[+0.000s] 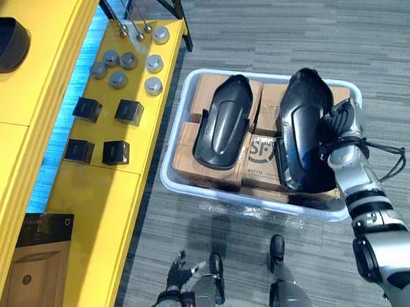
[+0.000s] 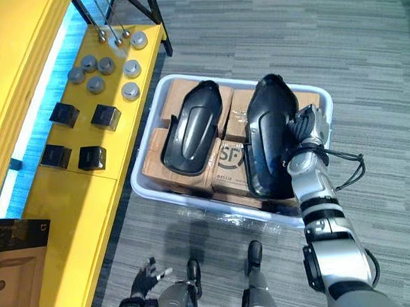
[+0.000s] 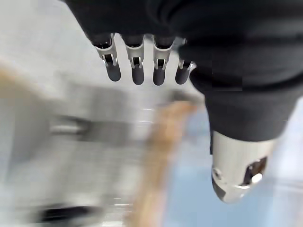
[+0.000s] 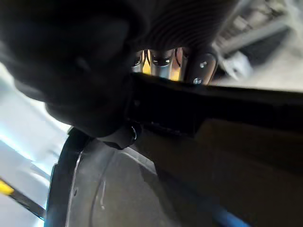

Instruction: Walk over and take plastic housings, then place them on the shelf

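- Right hand (image 1: 337,123) is on the outer long edge of the right housing (image 1: 302,130), about midway along its length.
- In the right wrist view the fingers (image 4: 201,68) hook over the housing's dark rim. Their tips are hidden behind it, and the thumb side sits on the near face, so the rim is clamped between them.
- The right housing lies in the white tub (image 1: 170,171) on the floor, on top of the cardboard boxes (image 1: 195,161), on the side nearest the right arm.
- Its long axis runs from the near wall of the tub to the far wall, almost straight away from the robot. The rounded end points away and the broader end sits at the near rim.
- Left housing (image 1: 222,121) lies beside it on the boxes, apart from it and with no hand on it. Its long axis is roughly parallel, with the far end leaning slightly toward the right housing.
- Left hand (image 1: 176,273) hangs low by the near end of the shelf, well apart from the tub. Its fingers (image 3: 137,71) are straight, fully spread and hold nothing.
- The yellow shelf (image 1: 89,202) stands just beside the tub on the robot's left. It carries a cluster of grey caps (image 1: 128,61) and four black cubes (image 1: 129,111).
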`<state>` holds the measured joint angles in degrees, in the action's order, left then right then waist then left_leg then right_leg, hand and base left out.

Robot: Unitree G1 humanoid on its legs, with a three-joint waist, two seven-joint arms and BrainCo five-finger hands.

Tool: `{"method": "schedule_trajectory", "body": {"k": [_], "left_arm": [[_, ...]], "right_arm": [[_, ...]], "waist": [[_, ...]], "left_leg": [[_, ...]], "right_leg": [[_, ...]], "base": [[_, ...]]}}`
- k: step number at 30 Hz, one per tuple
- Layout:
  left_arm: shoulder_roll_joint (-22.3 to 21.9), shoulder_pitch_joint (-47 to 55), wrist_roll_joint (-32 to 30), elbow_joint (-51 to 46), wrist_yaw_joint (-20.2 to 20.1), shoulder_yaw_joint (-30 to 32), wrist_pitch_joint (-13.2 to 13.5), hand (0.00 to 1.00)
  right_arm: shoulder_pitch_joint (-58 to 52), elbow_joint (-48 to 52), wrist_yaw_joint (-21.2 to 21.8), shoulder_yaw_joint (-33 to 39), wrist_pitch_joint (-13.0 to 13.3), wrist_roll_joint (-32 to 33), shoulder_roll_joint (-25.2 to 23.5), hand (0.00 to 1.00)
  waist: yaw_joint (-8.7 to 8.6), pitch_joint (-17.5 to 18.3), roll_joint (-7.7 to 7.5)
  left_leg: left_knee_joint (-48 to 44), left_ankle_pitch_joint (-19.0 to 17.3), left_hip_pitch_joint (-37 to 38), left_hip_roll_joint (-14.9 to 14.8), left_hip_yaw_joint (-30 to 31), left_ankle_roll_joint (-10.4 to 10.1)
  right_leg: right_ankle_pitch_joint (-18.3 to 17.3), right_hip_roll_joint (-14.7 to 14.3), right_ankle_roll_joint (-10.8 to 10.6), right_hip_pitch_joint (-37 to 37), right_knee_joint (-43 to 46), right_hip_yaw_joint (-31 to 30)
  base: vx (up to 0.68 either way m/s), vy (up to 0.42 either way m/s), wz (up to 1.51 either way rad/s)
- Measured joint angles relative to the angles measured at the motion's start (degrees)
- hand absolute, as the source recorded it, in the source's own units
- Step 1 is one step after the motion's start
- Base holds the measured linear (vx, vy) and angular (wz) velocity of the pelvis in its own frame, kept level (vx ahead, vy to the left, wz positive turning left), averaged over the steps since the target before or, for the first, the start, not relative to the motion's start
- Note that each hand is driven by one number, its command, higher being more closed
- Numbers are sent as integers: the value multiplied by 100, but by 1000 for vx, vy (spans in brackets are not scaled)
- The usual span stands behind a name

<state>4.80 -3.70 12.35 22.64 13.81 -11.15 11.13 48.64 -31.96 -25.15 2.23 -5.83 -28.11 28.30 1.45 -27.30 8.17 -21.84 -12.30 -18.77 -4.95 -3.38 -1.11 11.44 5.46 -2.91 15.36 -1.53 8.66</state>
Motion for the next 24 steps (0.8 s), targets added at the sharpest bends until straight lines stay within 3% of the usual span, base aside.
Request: {"method": "schedule_trajectory", "body": {"k": [5,11,16,20,24], "left_arm": [[31,-118,-27,-1470,256,60,177,0],[30,-844,341,-1685,277,-531,178,0],[-80,-1990,1132,-455,173,-1131,223,0],[-180,-2595,1712,675,166,-1308,185,0],[-254,-2750,2024,1095,172,-1307,140,0]], "right_arm": [[-550,470,-206,-20,23,-493,-210,100],[-1058,919,-203,-410,32,-673,-480,100],[-1088,1239,-195,-1091,101,-832,-842,100],[-999,1373,-192,-1470,223,-832,-1066,100],[-997,1644,-191,-1707,233,-832,-1304,100]], "waist": [[-82,135,-97],[-133,456,-308],[-269,946,-468],[-369,1039,-615],[-398,1102,-709]], "left_leg": [[205,20,240,9,-1,-21],[627,322,655,60,-2,-61],[975,478,908,72,-63,-80],[1062,529,1011,67,-139,-90],[1189,511,1018,57,-271,-113]], "right_leg": [[0,-15,0,-198,-129,3],[1,6,2,-495,-288,10],[6,25,8,-583,-315,-23],[30,29,41,-616,-316,-65],[65,5,88,-502,-319,-172]], "base": [[23,-2,0],[45,-18,3],[5,-1,-2],[-45,5,-7],[-77,0,-10]]}}
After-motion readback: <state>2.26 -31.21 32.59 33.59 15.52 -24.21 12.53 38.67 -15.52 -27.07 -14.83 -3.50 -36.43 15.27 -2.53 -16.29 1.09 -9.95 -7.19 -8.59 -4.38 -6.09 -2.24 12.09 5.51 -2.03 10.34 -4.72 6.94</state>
